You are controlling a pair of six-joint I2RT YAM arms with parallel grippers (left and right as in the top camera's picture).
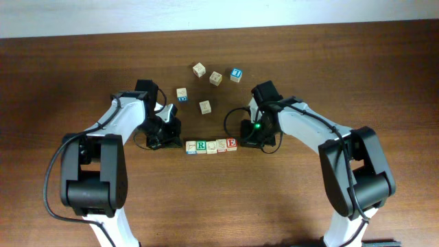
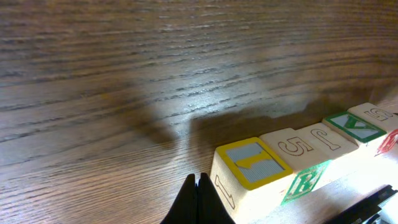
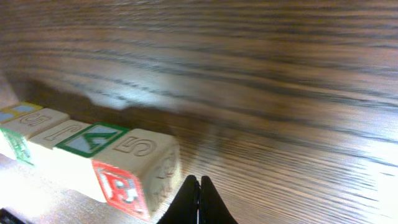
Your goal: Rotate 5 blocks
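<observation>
both grippers are sitting fully closed, pinching nothing.

- left gripper (image 1: 175,142) is hanging low at the 9 o'clock end of the row (image 1: 211,145), tips just beside the yellow-framed block (image 2: 252,163). can't tell if they're touching it.
- right gripper (image 1: 244,139) is hanging low at the 3 o'clock end, tips just beside the e block (image 1: 232,144). in the right wrist view a thin strip of table (image 1: 68,75) is showing between them.
- the five row blocks are lying edge to edge in a straight line running 9 to 3 o'clock, mid-table between the two arms. order from 9 o'clock: yellow-framed block, r block (image 1: 201,145), j block (image 2: 326,138), green-framed block (image 2: 352,126), e block.
- overhead is showing the green r and red e facing up. in the wrist views the same two blocks are showing a "5" on an adjacent face.
- four loose blocks are sitting apart at 12 o'clock of the row: one (image 1: 204,106) near it, one (image 1: 182,94) toward 11, and two more (image 1: 199,68) (image 1: 215,77) further out.
- blue-top block (image 1: 236,74) is sitting just at 3 o'clock of that far pair, well apart from the row.
</observation>
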